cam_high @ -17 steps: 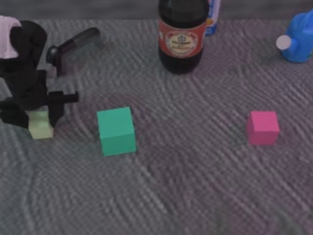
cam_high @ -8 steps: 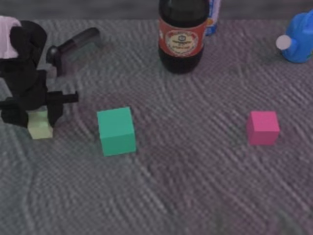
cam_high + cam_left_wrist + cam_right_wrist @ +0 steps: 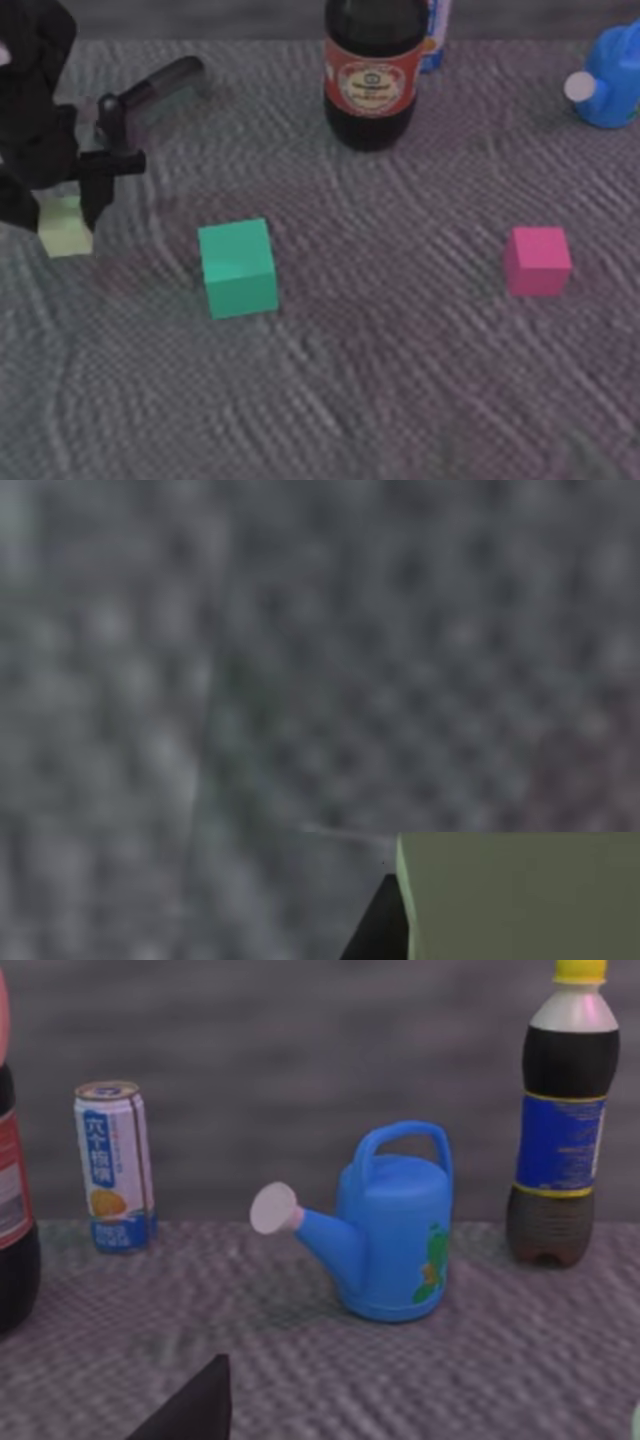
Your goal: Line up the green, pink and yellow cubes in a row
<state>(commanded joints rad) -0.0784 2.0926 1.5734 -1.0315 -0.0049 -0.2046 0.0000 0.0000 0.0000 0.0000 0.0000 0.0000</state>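
Observation:
The pale yellow cube (image 3: 62, 228) hangs at the table's far left with my left gripper (image 3: 68, 212) shut on it. The left wrist view shows that cube (image 3: 520, 900) close up, one dark fingertip (image 3: 378, 932) pressed to its side and the cloth well below. The large teal-green cube (image 3: 238, 267) rests left of centre. The magenta-pink cube (image 3: 538, 260) rests at the right. My right arm is outside the top view; its wrist view shows one dark fingertip (image 3: 203, 1405) spread wide to the side, nothing held.
A dark sauce bottle (image 3: 372, 72) stands at the back centre with a can (image 3: 113, 1165) behind it. A blue watering can (image 3: 610, 78) sits back right beside a cola bottle (image 3: 562, 1120). A black hammer-like tool (image 3: 150, 92) lies back left.
My left gripper has risen and shifted toward the back left, carrying the yellow cube off the cloth. The green and pink cubes have not moved.

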